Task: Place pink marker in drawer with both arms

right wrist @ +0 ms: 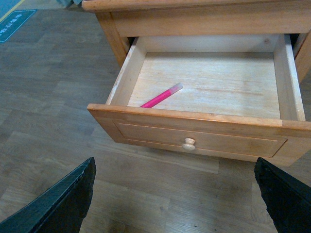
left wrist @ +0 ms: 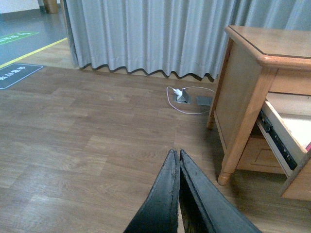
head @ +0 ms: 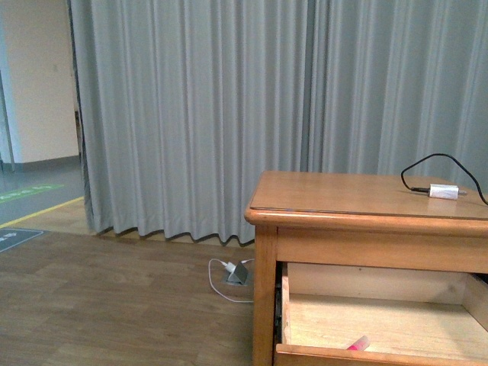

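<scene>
Lying at a slant on the wooden bottom of the open drawer (right wrist: 204, 136), the pink marker (right wrist: 162, 95) sits close behind the front panel with its pale end aimed at the back wall, nothing touching it. Right gripper (right wrist: 175, 165) hangs out in front of the round knob (right wrist: 189, 143) with its fingers spread really wide and empty, while the left gripper (left wrist: 175, 154) is over the wood floor (left wrist: 87, 136) well clear of the cabinet (left wrist: 243, 82), fingers pressed tight together with nothing between them. Up on the cabinet top there's a small white adapter (head: 444, 191) with a black cable (head: 441, 155), grey curtain (head: 191, 114) behind.
</scene>
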